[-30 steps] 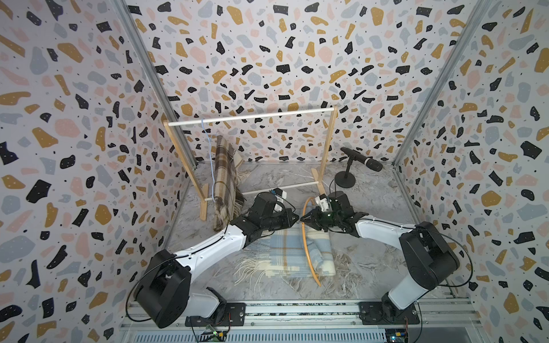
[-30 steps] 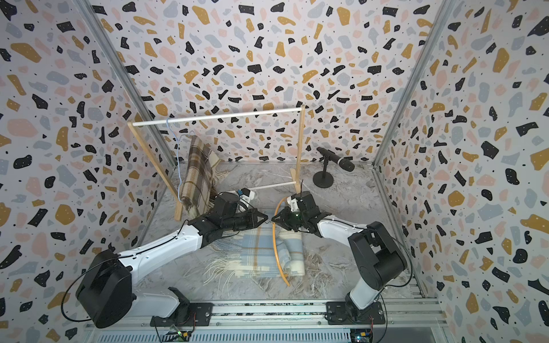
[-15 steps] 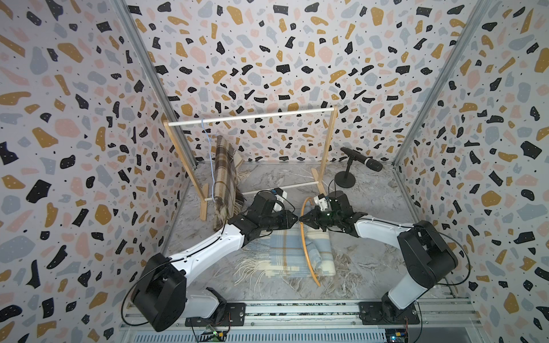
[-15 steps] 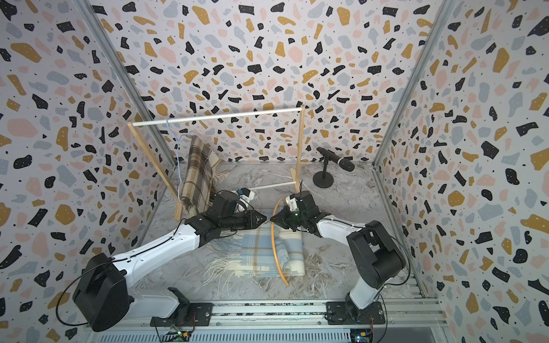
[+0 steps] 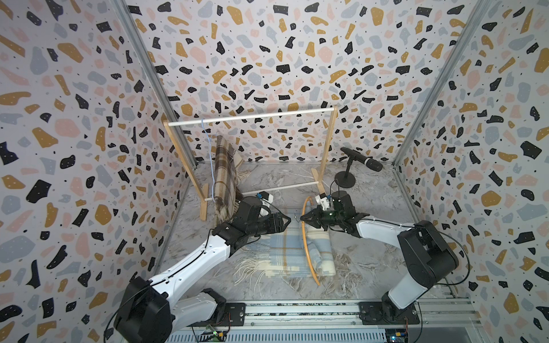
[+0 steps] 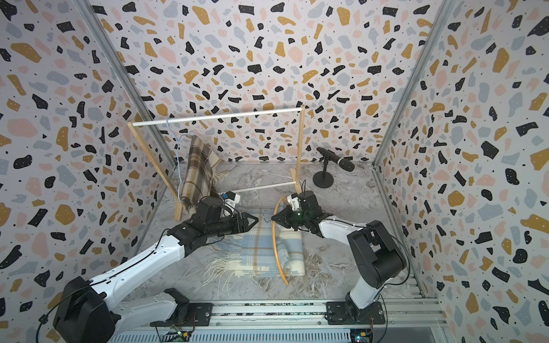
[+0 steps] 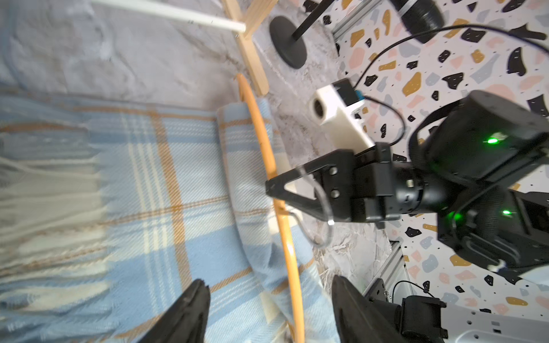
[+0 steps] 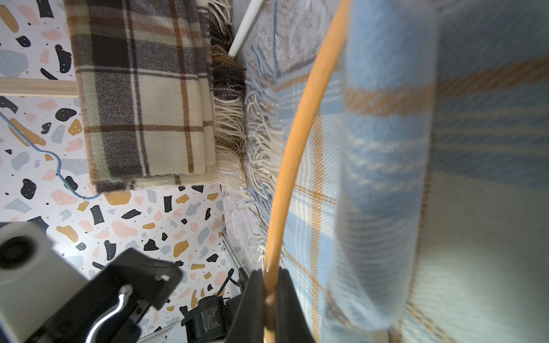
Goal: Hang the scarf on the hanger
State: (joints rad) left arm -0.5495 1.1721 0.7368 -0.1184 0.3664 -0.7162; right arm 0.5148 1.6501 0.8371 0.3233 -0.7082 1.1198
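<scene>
The blue plaid scarf (image 5: 276, 252) lies spread on the floor, one fold rolled up against the orange hanger (image 8: 294, 136) lying across it. The right gripper (image 8: 271, 277) is clamped on the hanger's bar. The left gripper (image 7: 267, 294) hovers over the scarf, jaws apart and empty.

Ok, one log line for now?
left gripper open over blue scarf | right gripper shut on orange hanger | status: not hung
</scene>
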